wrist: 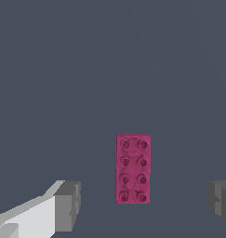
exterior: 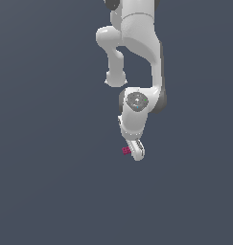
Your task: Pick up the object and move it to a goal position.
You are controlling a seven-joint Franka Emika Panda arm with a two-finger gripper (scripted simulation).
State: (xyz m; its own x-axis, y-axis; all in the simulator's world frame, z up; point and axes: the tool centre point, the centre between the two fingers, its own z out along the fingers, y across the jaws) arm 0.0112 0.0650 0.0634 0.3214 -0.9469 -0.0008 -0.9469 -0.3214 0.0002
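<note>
The object is a tiny magenta-pink brick (exterior: 126,150) with a studded top, lying on the dark grey floor. In the exterior view it peeks out at the left side of my white gripper (exterior: 137,154), which hangs over it. In the wrist view the brick (wrist: 133,168) lies lengthwise between my two grey fingertips (wrist: 68,206), with clear gaps on both sides. The gripper (wrist: 144,204) is open and holds nothing. The other fingertip shows at the frame edge (wrist: 220,201).
The white arm (exterior: 137,52) comes down from the top of the exterior view. The plain dark grey floor (exterior: 51,182) surrounds the brick. No goal marker shows.
</note>
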